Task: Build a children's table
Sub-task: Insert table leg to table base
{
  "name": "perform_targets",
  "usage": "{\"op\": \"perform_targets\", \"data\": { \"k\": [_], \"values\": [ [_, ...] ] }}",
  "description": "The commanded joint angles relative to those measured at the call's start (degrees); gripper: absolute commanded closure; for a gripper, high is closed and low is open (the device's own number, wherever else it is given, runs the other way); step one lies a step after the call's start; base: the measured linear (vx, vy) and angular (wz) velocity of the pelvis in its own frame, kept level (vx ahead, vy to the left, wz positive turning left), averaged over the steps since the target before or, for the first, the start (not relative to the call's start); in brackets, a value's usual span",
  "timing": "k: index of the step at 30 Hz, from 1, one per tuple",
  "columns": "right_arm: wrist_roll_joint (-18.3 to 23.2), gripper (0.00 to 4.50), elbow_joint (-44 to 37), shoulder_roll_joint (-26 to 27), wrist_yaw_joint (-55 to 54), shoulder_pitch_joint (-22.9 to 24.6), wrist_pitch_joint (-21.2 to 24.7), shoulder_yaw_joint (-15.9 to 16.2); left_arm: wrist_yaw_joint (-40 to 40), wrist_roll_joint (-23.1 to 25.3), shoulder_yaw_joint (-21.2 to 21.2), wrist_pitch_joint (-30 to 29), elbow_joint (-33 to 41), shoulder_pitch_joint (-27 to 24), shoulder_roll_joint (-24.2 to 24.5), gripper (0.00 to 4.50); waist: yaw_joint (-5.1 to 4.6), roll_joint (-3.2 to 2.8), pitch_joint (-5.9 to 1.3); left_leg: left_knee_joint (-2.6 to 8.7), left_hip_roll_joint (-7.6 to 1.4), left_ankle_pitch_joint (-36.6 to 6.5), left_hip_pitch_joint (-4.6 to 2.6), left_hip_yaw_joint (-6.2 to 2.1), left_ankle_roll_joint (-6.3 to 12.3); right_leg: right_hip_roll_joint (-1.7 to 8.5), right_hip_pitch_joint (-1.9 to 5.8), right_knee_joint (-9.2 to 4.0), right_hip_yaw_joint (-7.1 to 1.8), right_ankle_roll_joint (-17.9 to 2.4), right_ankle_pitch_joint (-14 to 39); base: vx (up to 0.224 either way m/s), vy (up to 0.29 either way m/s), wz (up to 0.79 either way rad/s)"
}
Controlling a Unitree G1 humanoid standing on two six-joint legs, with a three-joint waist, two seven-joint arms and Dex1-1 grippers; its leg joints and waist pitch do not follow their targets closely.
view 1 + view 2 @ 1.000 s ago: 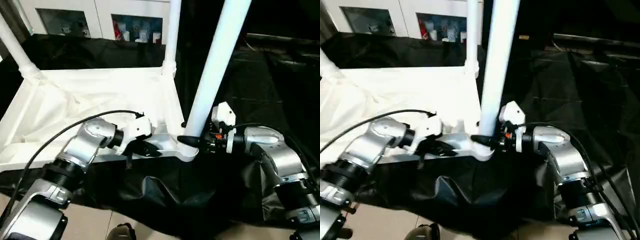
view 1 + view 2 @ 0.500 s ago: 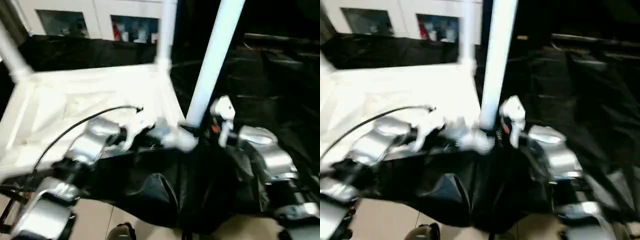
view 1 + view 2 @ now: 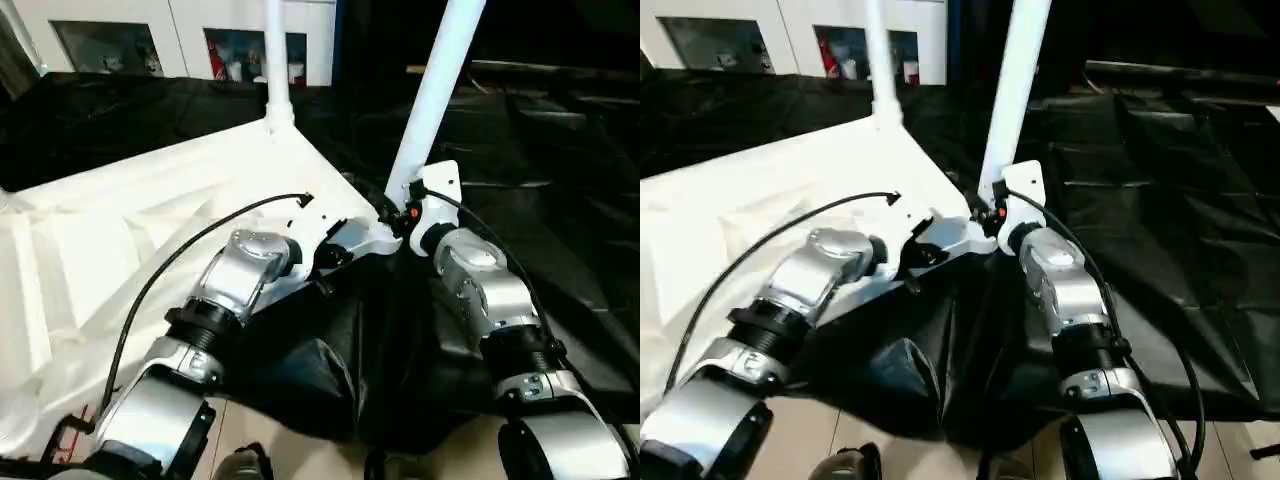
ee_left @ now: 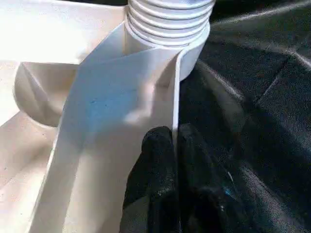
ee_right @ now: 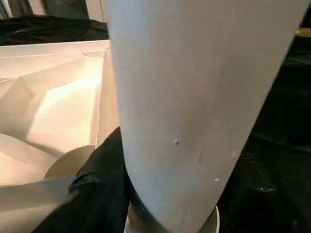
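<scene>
The white tabletop lies underside up on the black-draped work table. One white leg stands in its far corner socket. A second leg rises tilted from the near right corner socket. My left gripper is shut on the tabletop's thin rim just beside that socket, with its black fingers on both sides of the wall. My right gripper is shut on the base of the tilted leg, one finger pressed against its side.
Black cloth covers the work table to the right and hangs over its front edge above the pale floor. White cabinets with glass doors stand at the back. A black cable arcs over my left forearm.
The whole picture has shifted, so the camera moved. Both arms now reach farther forward with the gripped corner farther from me. Both grips are unchanged.
</scene>
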State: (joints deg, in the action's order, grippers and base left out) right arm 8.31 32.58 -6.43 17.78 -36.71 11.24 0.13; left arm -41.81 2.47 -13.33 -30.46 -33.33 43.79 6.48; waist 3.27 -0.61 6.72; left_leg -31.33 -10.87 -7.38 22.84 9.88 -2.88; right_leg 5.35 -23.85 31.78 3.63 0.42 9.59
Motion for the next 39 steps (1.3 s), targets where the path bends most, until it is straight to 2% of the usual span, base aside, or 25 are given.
{"op": "perform_targets", "data": {
  "k": [1,6,7,8,11,12,13,16,17,20,22,24,27,28,29,32,33,35,37,38,39],
  "values": [
    [-0.43,2.61,8.46,4.47,1.80,3.85,7.79,4.36,0.19,-1.47,-0.51,0.59,3.56,2.47,-3.39,4.50,-0.10,-0.54,-2.40,4.97,-1.53,-36.85,-2.50,-1.56,-2.98,2.89,0.51,-5.62,-1.31,-5.56,33.29,0.000,0.000,0.00],
    [-1.82,2.61,10.02,5.09,0.96,2.51,6.62,4.18,0.73,-1.31,-0.35,1.10,2.10,3.19,-3.45,4.50,-0.35,-0.61,-2.08,5.11,-1.39,-39.11,-2.71,-1.93,-3.21,2.94,0.41,-6.28,-0.78,-3.45,37.65,0.000,0.000,0.00],
    [-1.59,2.61,9.98,5.16,1.17,2.45,6.59,4.06,0.67,-1.29,-0.38,1.22,2.05,3.21,-3.38,4.50,-0.41,-0.68,-2.30,5.31,-1.43,-38.75,-2.77,-2.04,-3.08,2.98,0.87,-6.42,-0.56,-3.22,36.72,0.000,0.000,0.00],
    [-1.05,2.05,9.63,5.35,1.52,2.37,6.35,3.58,0.48,-1.27,-0.45,1.38,2.11,3.20,-3.21,4.50,-0.34,-0.66,-2.38,5.42,-1.44,-38.13,-2.74,-2.00,-2.96,3.00,1.03,-6.48,-0.58,-3.28,35.95,0.000,0.000,0.00],
    [-0.71,1.91,8.98,5.42,1.49,2.05,5.98,2.90,-0.05,-1.31,-0.60,2.11,2.27,3.07,-2.87,4.50,-0.08,-0.85,-2.64,5.70,-1.72,-36.11,-2.88,-1.66,-2.75,2.92,0.99,-6.24,-1.09,-5.62,30.11,0.000,0.000,0.00],
    [-0.71,1.85,8.98,5.42,1.49,2.05,5.98,2.90,-0.05,-1.31,-0.60,2.11,2.27,3.07,-2.87,4.50,-0.08,-0.85,-2.64,5.70,-1.72,-36.11,-2.88,-1.66,-2.75,2.92,0.99,-6.24,-1.09,-5.62,30.11,0.000,0.000,0.00],
    [-0.58,1.56,8.48,5.23,2.26,1.55,4.74,2.51,-0.69,-1.15,-0.88,2.79,2.30,2.94,-2.38,4.50,-0.06,-0.64,-2.59,5.76,-1.70,-35.32,-2.67,-1.55,-2.63,2.83,1.10,-5.87,-1.25,-6.44,28.26,0.000,0.000,0.00],
    [-0.32,1.39,7.56,4.81,3.72,0.93,3.84,1.94,-1.36,-0.72,-1.34,3.93,2.38,2.69,-1.56,4.50,0.06,-0.76,-2.76,5.71,-1.72,-34.32,-2.69,-1.31,-2.32,2.88,1.13,-5.70,-1.53,-7.24,26.79,0.000,0.000,0.00],
    [-0.18,1.12,7.20,4.66,4.18,0.81,3.55,1.82,-1.51,-0.82,-1.24,4.03,2.44,2.65,-1.46,4.50,0.05,-0.69,-2.76,5.68,-1.70,-33.92,-2.61,-1.27,-2.22,2.92,1.18,-5.66,-1.56,-7.39,26.44,0.000,0.000,0.00],
    [0.07,0.98,6.37,4.40,4.73,0.58,3.32,1.49,-2.23,-0.94,-1.20,4.65,2.81,2.48,-1.18,4.50,0.15,-0.67,-2.86,5.57,-1.72,-31.84,-2.48,-1.02,-1.86,3.00,1.35,-5.39,-1.73,-8.27,24.93,0.000,0.000,0.00],
    [0.48,0.67,2.78,3.06,7.60,0.68,3.30,1.99,-4.39,-1.00,-1.78,6.08,4.12,1.73,-0.01,4.50,0.22,-0.60,-2.92,5.51,-1.69,-30.32,-2.29,-0.93,-1.35,3.01,1.59,-5.26,-1.75,-8.46,24.46,0.000,0.000,0.00],
    [0.50,0.58,2.46,2.94,7.86,0.70,3.30,2.05,-4.53,-1.01,-1.79,6.05,4.20,1.68,0.07,4.50,0.38,-0.53,-3.12,5.38,-1.77,-27.57,-2.05,-0.74,-0.77,3.10,1.79,-4.97,-1.91,-8.96,22.37,0.000,0.000,0.00],
    [0.50,0.45,-3.71,0.32,11.92,1.77,5.22,3.71,-8.11,-1.14,-2.92,9.15,5.39,0.55,1.92,4.50,0.69,-0.71,-3.25,5.17,-1.85,-24.11,-1.92,-0.46,0.18,2.88,2.03,-4.53,-2.03,-9.99,18.60,0.000,0.000,0.00],
    [0.75,0.45,-7.88,-1.73,14.27,2.67,6.69,4.68,-10.29,-1.52,-3.30,9.89,6.13,-0.16,3.06,4.50,0.74,-0.59,-3.37,5.03,-1.83,-22.86,-1.91,-0.29,0.69,2.80,2.10,-4.42,-2.05,-10.24,17.70,0.000,0.000,0.00],
    [0.77,0.45,-8.40,-2.02,14.56,2.80,6.87,4.76,-10.64,-1.55,-3.37,10.20,6.20,-0.27,3.25,4.50,0.85,-0.51,-3.46,4.95,-1.87,-22.17,-1.94,-0.24,0.93,2.79,2.19,-4.34,-2.07,-10.43,17.17,0.000,0.000,0.00],
    [0.81,0.45,-14.24,-6.04,19.00,4.46,8.72,6.06,-14.69,-2.52,-3.73,11.48,7.28,-1.56,5.33,4.50,1.35,-0.56,-3.69,4.21,-1.88,-19.44,-2.24,0.46,2.09,2.74,1.77,-4.07,-2.38,-11.79,16.08,0.018,-0.017,0.04],
    [0.81,0.45,-14.24,-6.04,19.00,4.46,8.72,6.06,-14.69,-2.52,-3.73,11.48,7.28,-1.56,5.33,4.50,1.49,-0.59,-3.84,4.04,-1.91,-18.21,-2.16,0.53,2.27,2.78,1.90,-3.81,-2.38,-12.23,14.79,0.064,-0.045,0.09],
    [1.43,0.45,-18.90,-10.25,24.33,6.31,10.36,7.22,-20.11,-3.69,-4.45,14.66,8.53,-2.69,7.53,4.50,2.16,-0.70,-4.30,3.47,-1.95,-12.78,-1.72,0.60,3.17,2.55,2.44,-2.75,-2.27,-13.33,8.38,0.068,-0.037,0.06],
    [1.56,0.45,-20.89,-12.61,27.23,7.33,10.63,7.90,-22.96,-4.66,-4.62,14.99,9.34,-3.20,8.56,4.50,2.41,-0.74,-4.92,2.36,-1.65,-4.66,-0.86,0.68,5.53,2.06,3.00,-0.51,-2.15,-15.74,-5.86,0.072,-0.015,-0.01],
    [1.67,0.45,-21.73,-13.49,28.22,7.75,10.92,8.15,-23.64,-4.89,-4.63,14.85,9.46,-3.27,8.86,4.50,2.56,-0.77,-5.03,1.93,-1.56,-2.96,-1.04,0.91,6.75,1.89,2.66,-0.08,-2.10,-17.05,-10.20,0.059,-0.005,-0.02],
    [2.05,0.45,-23.31,-15.19,30.27,8.61,11.38,8.63,-25.16,-5.10,-4.85,15.95,9.61,-3.44,9.58,4.50,2.58,-0.63,-4.94,1.85,-1.46,-3.06,-0.88,0.90,7.33,1.83,2.82,-0.05,-2.02,-17.35,-10.74,0.000,0.000,0.00]
  ]
}}
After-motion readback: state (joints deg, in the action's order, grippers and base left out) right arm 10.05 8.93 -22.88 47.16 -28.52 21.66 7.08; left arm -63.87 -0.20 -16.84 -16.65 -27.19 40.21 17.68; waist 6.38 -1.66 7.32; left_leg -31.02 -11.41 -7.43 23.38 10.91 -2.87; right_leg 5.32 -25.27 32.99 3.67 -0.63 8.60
